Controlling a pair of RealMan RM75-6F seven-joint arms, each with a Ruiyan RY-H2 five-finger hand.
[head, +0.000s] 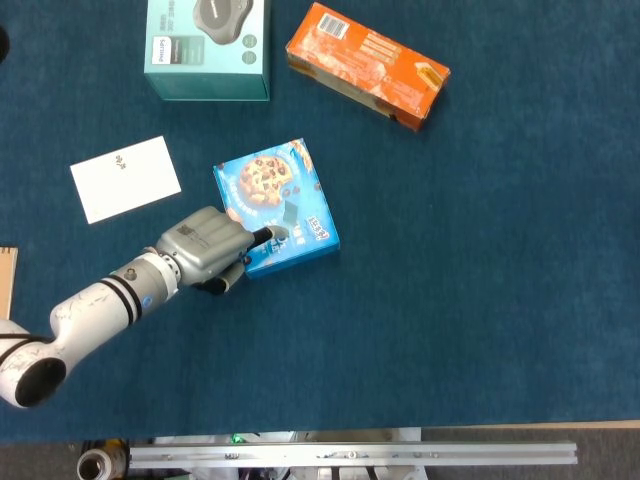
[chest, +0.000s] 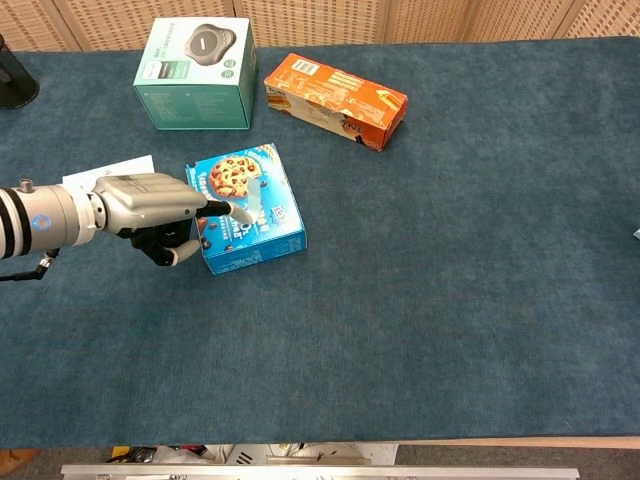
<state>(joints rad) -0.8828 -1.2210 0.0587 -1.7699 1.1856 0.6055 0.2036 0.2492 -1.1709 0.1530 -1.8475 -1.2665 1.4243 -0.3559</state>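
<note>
While a white card (head: 125, 178) lies at the far left of the blue table cloth (head: 480, 300), the left hand (head: 205, 245) is seen just right of it, laid against the near-left edge of the blue cookie box (head: 277, 206). Fingers (chest: 228, 209) are stretched over the lid and the rest are curled below the box's side, so the box is touched and loosely bracketed rather than plainly gripped; whether a firm hold is made cannot be told. The box lies flat near the middle-left of the cloth, well apart from the teal box (head: 208, 47) and the orange box (head: 367, 65) at the far edge. For the grasp to be done well, the thumb side is best seated fully under or against the box wall before any lift, the pressure is best kept even so the thin carton is not crushed, and the box is best kept level. The right hand is not seen in either view.
</note>
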